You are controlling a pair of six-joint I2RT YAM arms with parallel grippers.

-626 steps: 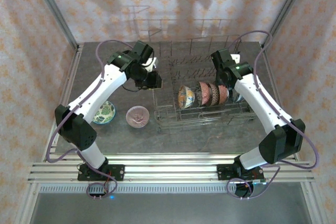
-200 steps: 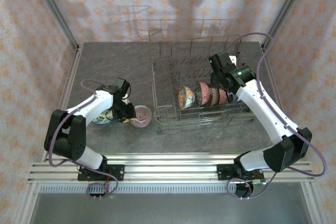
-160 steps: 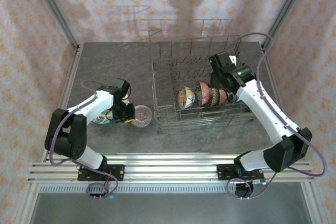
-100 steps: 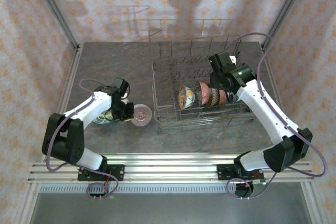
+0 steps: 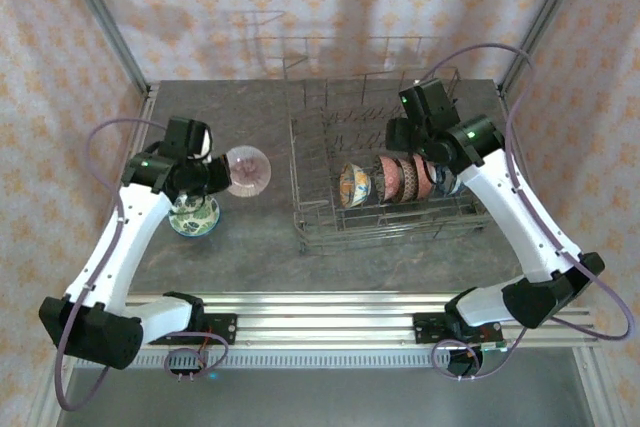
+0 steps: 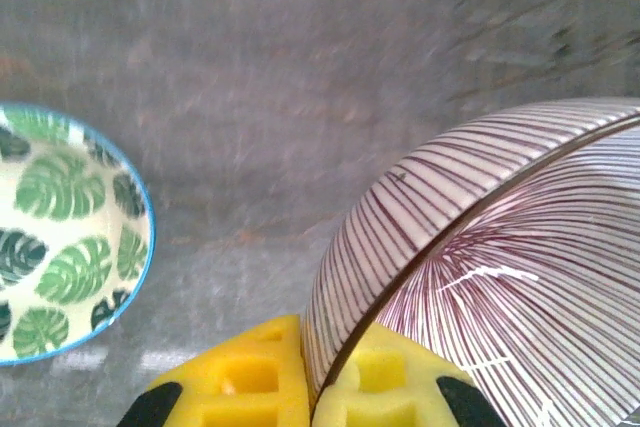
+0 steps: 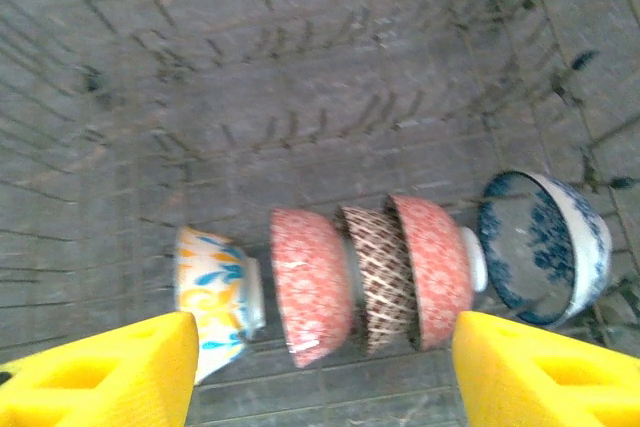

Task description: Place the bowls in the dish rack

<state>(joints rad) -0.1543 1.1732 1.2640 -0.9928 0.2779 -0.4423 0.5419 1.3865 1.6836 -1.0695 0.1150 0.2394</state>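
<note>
My left gripper [image 5: 216, 177] [image 6: 318, 387] is shut on the rim of a white bowl with maroon stripes [image 5: 246, 170] [image 6: 500, 277] and holds it tilted above the table, left of the dish rack [image 5: 297, 152]. A green-leaf bowl [image 5: 194, 215] [image 6: 60, 247] sits on the table below it. My right gripper [image 5: 408, 147] [image 7: 320, 377] hangs open over the dish rack [image 7: 300, 97] with nothing between its fingers. Several bowls stand on edge in the rack's front row: orange-teal [image 5: 352, 185] [image 7: 215, 292], pink [image 7: 310, 287], brown lattice [image 7: 375, 272], another pink [image 7: 432, 262] and blue-white [image 5: 448, 183] [image 7: 545, 247].
The rack's back rows of tines [image 7: 330, 127] hold nothing. Patterned walls with metal corner posts [image 5: 100, 17] close in the table on three sides. An aluminium rail [image 5: 320, 317] runs along the near edge.
The left gripper closed on the striped bowl's rim on the table, then lifted it up and back. The right gripper shifted slightly back over the rack.
</note>
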